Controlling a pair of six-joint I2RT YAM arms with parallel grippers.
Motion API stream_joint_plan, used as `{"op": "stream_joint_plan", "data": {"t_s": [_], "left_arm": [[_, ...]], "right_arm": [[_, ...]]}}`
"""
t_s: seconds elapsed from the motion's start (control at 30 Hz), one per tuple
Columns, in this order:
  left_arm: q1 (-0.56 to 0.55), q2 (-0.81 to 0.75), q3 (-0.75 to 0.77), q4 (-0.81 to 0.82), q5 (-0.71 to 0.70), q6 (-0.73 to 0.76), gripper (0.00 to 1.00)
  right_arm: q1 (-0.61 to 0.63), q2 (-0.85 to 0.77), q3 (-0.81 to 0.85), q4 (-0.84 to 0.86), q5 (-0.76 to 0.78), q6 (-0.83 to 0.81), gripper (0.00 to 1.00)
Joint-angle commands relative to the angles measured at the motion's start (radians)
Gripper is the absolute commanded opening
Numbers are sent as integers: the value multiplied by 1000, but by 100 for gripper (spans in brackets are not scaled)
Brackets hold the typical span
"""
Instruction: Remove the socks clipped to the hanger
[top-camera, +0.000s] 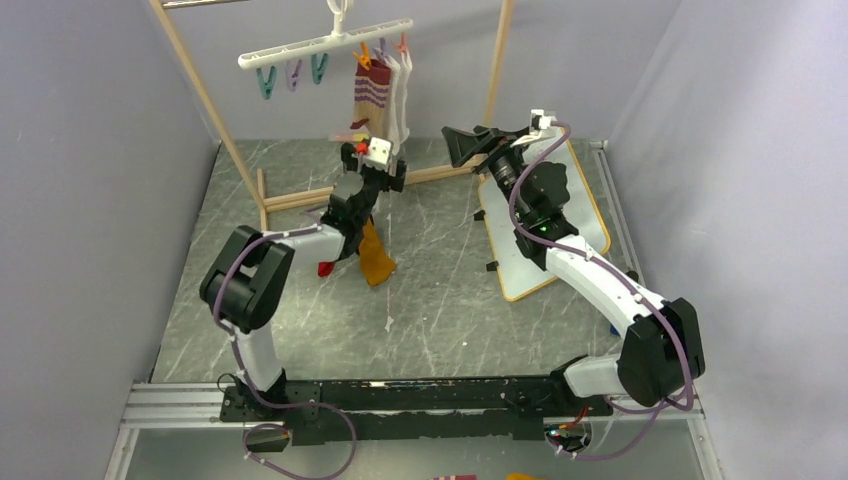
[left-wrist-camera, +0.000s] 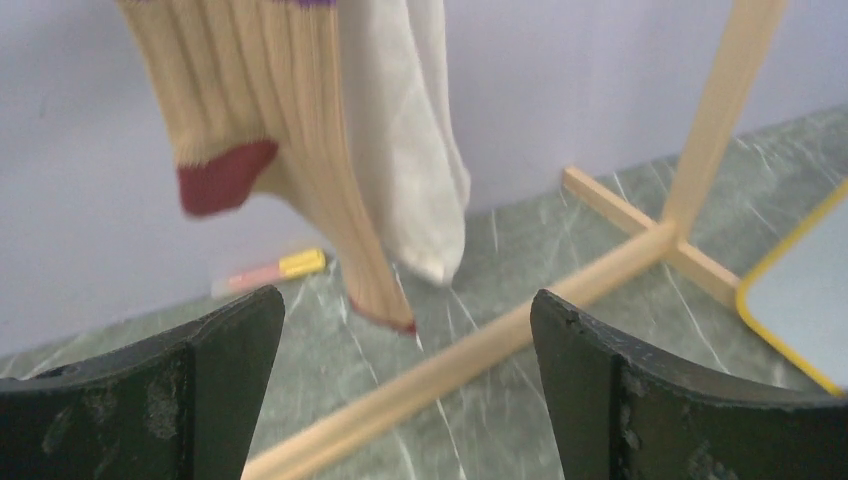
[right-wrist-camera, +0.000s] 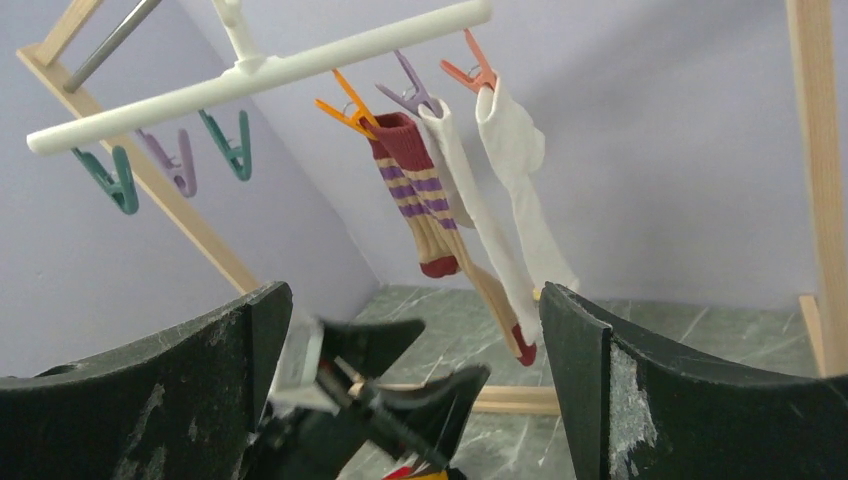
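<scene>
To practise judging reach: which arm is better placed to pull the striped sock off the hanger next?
Probably left: the open left hand sits just below the striped sock, while the right hand, also open, stands off to the side.

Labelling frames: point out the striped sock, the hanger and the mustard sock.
striped sock (right-wrist-camera: 412, 186): right wrist view, on its purple-banded leg.
hanger (right-wrist-camera: 300, 64): right wrist view, middle of the white bar.
mustard sock (top-camera: 377, 260): top external view, its lower body.
</scene>
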Motion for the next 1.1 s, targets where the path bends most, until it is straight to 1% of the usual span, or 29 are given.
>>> {"op": "stream_joint_plan", "data": {"t_s": [0.0,0.2,0.37,1.07], "left_arm": [[43,111,143,36,45,-25,98],[57,246,300,9,-33,7,98],[71,300,364,-7,-64,0,98],[114,352,381,-23,-35,-32,98]], "right_arm": [[1,-18,-12,15,-25,20,100],[-8,-30,-28,9,-29,14,100],[-16,-35,-34,9,-31,12,100],[-34,-16,-31,17,-53,21,100]]}}
